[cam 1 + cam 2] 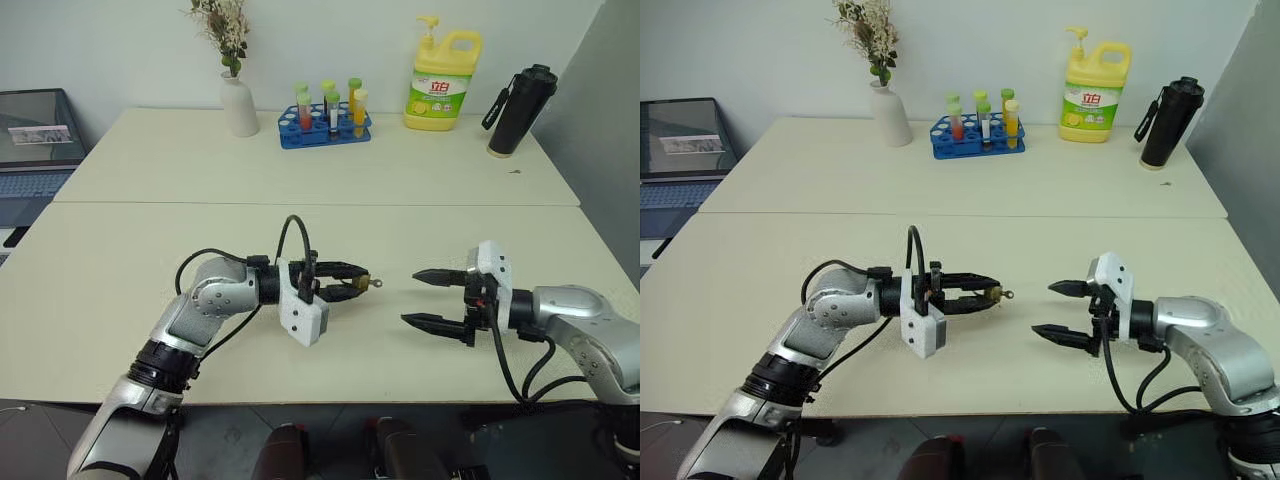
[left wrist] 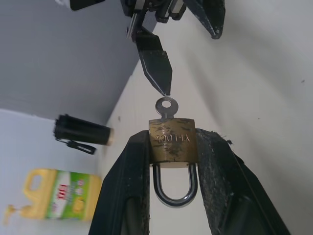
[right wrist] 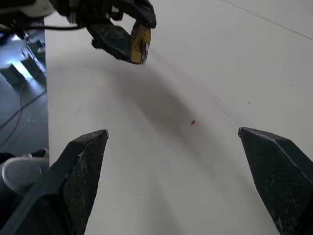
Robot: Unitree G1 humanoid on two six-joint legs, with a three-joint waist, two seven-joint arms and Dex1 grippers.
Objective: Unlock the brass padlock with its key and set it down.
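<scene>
Left claw: closed on the brass padlock, with one black finger against each side of the brass body. This claw is held above the table, near its front edge, and points level toward the right claw. Right claw: fingers spread wide, holding nothing, pointing back toward the left claw with a clear gap between the two. In the left wrist view, one right fingertip stands just beyond the key's head; whether they touch cannot be told.

Table: a pale surface made of two sections, with a seam running across the middle. Along the far edge stand, in descending size:
- a yellow detergent bottle with a pump top;
- a black flask, near the far right corner;
- a white vase holding dried flowers;
- a blue rack with coloured tubes, between the vase and the bottle.

A laptop sits on a separate surface off the left side.

Brass padlock: gripped clear of the table surface, silver shackle lying back between the fingers. The key sits in the lock's exposed end, its round holed head projecting toward the right claw.
</scene>
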